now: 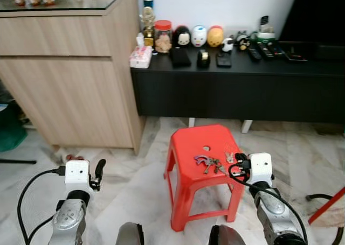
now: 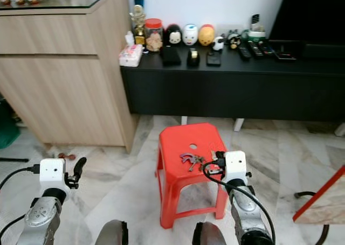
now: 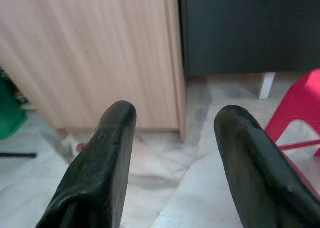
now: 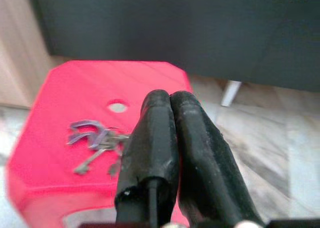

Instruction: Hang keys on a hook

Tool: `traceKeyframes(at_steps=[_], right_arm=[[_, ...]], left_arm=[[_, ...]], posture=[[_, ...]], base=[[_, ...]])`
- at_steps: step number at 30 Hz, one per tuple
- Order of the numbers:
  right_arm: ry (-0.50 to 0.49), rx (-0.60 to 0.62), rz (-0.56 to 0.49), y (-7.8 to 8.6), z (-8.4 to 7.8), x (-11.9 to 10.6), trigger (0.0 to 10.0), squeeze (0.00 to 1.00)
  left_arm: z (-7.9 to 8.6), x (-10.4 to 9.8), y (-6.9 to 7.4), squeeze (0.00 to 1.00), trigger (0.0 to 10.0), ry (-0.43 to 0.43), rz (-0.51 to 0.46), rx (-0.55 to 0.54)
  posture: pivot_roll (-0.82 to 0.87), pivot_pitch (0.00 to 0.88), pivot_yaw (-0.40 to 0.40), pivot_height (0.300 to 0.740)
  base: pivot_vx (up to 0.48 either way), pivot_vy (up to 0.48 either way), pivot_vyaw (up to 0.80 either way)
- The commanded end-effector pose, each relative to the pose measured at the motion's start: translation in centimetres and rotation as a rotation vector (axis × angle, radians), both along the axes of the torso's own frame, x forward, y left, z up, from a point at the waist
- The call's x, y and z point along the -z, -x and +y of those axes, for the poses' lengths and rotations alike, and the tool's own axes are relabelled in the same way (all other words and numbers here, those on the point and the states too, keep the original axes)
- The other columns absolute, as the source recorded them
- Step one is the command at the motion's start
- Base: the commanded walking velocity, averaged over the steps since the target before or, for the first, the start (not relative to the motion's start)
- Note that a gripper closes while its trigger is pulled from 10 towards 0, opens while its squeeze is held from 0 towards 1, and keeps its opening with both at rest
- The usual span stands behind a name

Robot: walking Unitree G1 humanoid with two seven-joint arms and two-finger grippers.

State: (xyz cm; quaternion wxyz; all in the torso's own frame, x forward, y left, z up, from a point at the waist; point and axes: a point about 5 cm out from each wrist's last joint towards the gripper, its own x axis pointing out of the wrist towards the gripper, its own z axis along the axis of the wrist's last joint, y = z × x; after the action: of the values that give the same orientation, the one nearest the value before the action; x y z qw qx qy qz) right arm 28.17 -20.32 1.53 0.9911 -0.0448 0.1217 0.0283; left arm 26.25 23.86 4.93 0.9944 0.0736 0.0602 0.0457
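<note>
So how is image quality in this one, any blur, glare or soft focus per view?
Eye views: evenly lit and sharp, the bunch of metal keys readable on the red plastic stool, with mild glare on the glass cabinet top. Left wrist view: the open left gripper has soft, out-of-focus fingers. Right wrist view: the shut right gripper looks soft, and the keys slightly blurred.

The keys [image 1: 210,163] are a small bunch of silvery metal keys on a purplish carabiner-style clip, lying flat and splayed on the top of a red plastic stool [image 1: 186,142]. They sit just in front of the seat's centre hole.
</note>
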Motion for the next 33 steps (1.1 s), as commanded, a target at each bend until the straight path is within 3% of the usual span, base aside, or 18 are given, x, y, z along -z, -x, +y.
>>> traceKeyframes(at_steps=[1,4,22,31,33], right_arm=[[0.0,-0.013,-0.012,-0.4,0.5,-0.2,10.0,0.0],[-0.03,0.008,0.006,-0.4,0.4,-0.1,10.0,0.0],[0.012,-0.032,0.017,-0.3,0.4,0.0,10.0,0.0],[0.055,-0.066,0.199,0.8,0.3,2.2,10.0,0.0],[0.073,-0.11,0.279,1.4,0.6,3.1,10.0,0.0]], left_arm=[[0.4,0.4,0.1,0.0,10.0,0.001,0.028,-0.008],[0.3,0.4,0.1,0.0,10.0,0.004,0.03,-0.004],[-0.2,0.4,-0.1,0.0,10.0,0.002,0.026,0.019],[-0.6,0.3,-0.1,0.0,10.0,0.011,0.016,0.026],[-0.6,0.4,0.1,0.0,10.0,0.011,0.017,0.025]], posture=[[0.0,0.0,-0.03,0.613],[0.0,0.0,-0.032,0.613],[-0.01,0.0,-0.034,0.613],[-0.01,0.0,-0.043,0.613],[-0.01,0.0,-0.045,0.613]], base=[[0.398,0.0,0.8],[0.399,0.0,0.27],[0.384,0.0,0.0],[0.0,0.0,0.0],[0.0,0.0,0.0]])
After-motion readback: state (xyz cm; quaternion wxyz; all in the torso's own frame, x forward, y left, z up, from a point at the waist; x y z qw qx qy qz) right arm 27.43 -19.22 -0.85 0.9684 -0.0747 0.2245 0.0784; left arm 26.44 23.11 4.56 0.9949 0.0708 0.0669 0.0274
